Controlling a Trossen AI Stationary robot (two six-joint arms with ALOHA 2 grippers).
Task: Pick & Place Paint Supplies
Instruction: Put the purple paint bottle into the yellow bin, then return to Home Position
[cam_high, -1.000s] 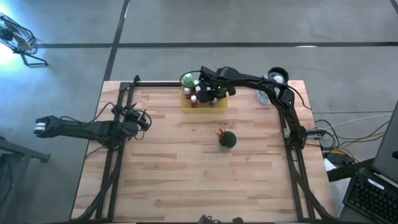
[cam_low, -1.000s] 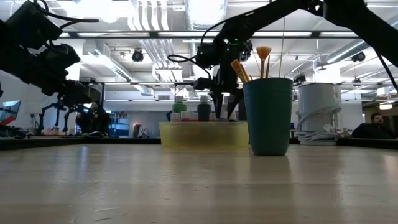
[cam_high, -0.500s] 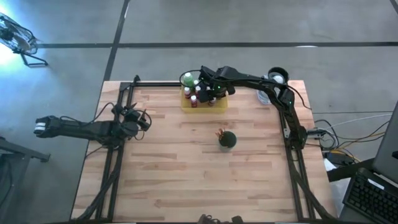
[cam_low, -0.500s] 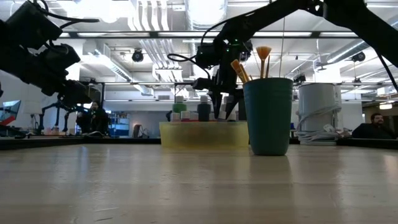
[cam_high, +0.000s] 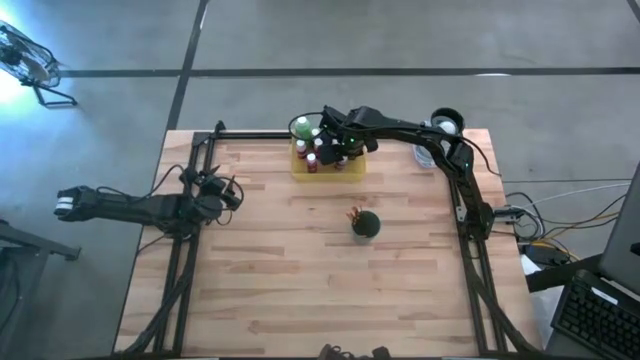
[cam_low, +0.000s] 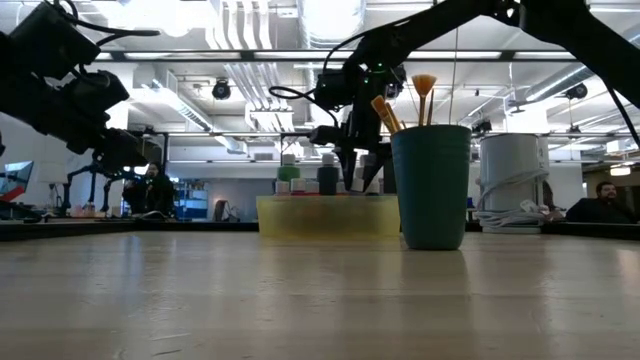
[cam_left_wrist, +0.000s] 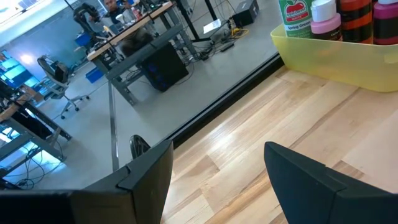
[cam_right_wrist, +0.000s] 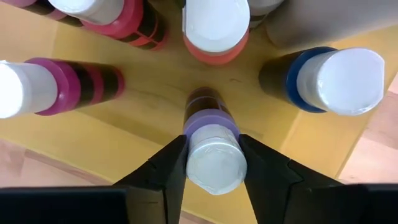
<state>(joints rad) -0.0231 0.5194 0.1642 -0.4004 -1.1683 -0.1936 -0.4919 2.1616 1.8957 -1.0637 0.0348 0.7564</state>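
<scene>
Table (cam_high: 300, 270): pale wooden planks, seen whole from above.
Left arm: parked at about 9 o'clock on the table; left gripper (cam_left_wrist: 214, 180) with fingers spread wide, nothing between them, bare planks beneath.
Right arm: reaching from the 3 o'clock edge toward 12 o'clock; right gripper (cam_right_wrist: 212, 163) pointing down into the tray.
Tray (cam_high: 300, 168): translucent yellow, rectangular, at about 12 o'clock near the far edge; upright paint bottles crowded inside.
Cup (cam_high: 367, 225): dark green, round, near the table's middle, toward 5 o'clock from the tray; orange-brown paintbrushes (cam_low: 424, 98) standing in it, bristles up.
Purple bottle (cam_right_wrist: 210, 137): purple body, pale grey-white cap, upright on the tray floor; right fingers close against both sides of the cap; whether still clamped or just loosened, cannot tell.
Blue bottle (cam_right_wrist: 329, 78): white cap, standing just beside the purple one.
Magenta bottle (cam_right_wrist: 56, 87): white cap, dark bands on the label, in the tray.
Red bottles (cam_right_wrist: 214, 31): white caps, in the tray beyond the purple one.
Green bottle (cam_left_wrist: 295, 15): green label with a red mark, at the tray's corner, beside a white-capped pink bottle (cam_left_wrist: 325, 25).
</scene>
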